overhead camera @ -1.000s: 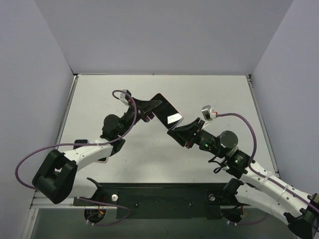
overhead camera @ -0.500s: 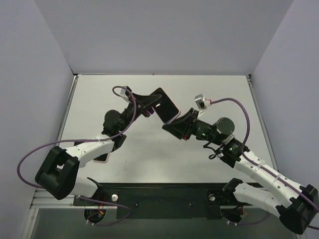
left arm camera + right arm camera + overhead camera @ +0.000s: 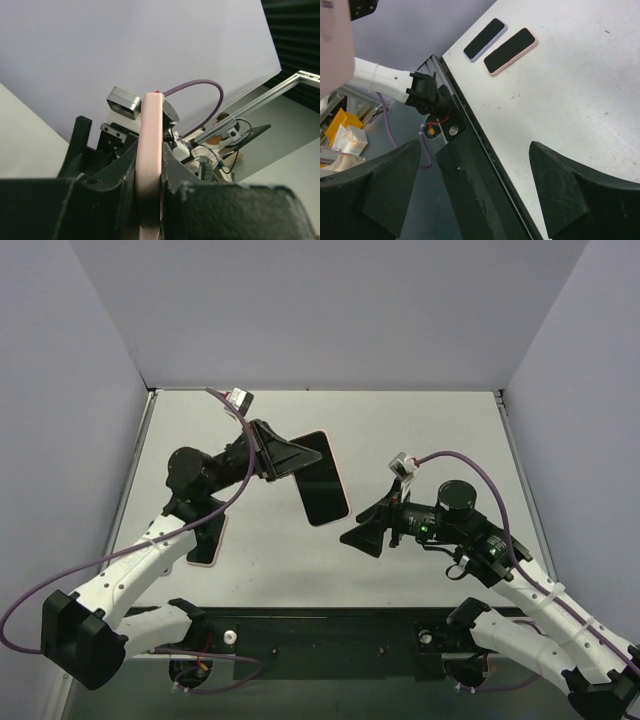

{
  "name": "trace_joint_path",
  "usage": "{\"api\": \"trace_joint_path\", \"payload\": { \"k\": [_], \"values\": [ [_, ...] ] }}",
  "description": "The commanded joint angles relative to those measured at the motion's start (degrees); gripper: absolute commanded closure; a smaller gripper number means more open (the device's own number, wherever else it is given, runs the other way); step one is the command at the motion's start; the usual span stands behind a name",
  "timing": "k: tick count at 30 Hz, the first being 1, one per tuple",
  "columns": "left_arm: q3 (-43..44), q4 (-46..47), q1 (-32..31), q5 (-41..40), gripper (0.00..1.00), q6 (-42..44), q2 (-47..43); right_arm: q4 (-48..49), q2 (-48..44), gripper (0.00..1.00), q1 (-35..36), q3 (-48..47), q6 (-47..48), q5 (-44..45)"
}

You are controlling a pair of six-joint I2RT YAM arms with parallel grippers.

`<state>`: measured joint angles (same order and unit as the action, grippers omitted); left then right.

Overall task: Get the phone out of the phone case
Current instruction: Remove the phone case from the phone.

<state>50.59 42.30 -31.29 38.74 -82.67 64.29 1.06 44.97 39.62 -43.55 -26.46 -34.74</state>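
- Left pincer (image 3: 292,457): pressed together on one short end of the phone (image 3: 322,480). In the wrist view, the edge of the pink case (image 3: 150,165) sits between both fingers.
- Phone: still in its pink case and held off the table (image 3: 440,430). Its dark screen faces up, and it projects past the left pincer's fingertips.
- Right pincer (image 3: 365,537): fingers spread with nothing between them. It is near the phone's free end and apart from it.
- Ahead of the right pincer's fingertips in its wrist view, a second pink-cased phone (image 3: 511,50) and a lavender-cased phone (image 3: 485,39) lie flat, just beside each other.
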Motion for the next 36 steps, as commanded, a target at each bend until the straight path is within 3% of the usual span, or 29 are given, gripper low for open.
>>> {"api": "trace_joint_path", "payload": {
  "k": [1, 9, 14, 18, 26, 34, 36],
  "values": [
    [4.4, -6.8, 1.6, 4.0, 1.00, 8.4, -0.7, 1.8, -1.6, 0.17, 0.0, -2.5, -1.8, -7.1],
    [5.2, -8.7, 1.8, 4.0, 1.00, 10.3, -0.7, 9.2, -0.1, 0.20, 0.0, -4.4, -6.4, -6.7],
    [5.6, -8.9, 1.8, 3.9, 1.00, 10.3, -0.8, 11.6, 3.2, 0.36, 0.2, -6.5, -7.9, -7.6],
    [5.7, -9.1, 1.8, 3.4, 1.00, 10.3, -1.2, 13.5, 5.0, 0.41, 2.0, -7.3, -8.1, -8.5],
    [5.8, -5.8, 1.9, 3.7, 1.00, 6.7, -0.3, 12.1, 6.8, 0.61, 4.5, -8.6, -5.2, -9.4],
    [5.2, 1.0, 2.1, 5.0, 1.00, 0.2, 0.1, 13.9, 8.1, 1.00, 4.3, -9.3, -3.8, -11.3],
    [5.7, 0.8, 2.1, 5.2, 1.00, 0.3, -0.1, 13.8, 8.6, 1.00, 4.3, -9.8, -3.7, -11.8]
  ]
}}
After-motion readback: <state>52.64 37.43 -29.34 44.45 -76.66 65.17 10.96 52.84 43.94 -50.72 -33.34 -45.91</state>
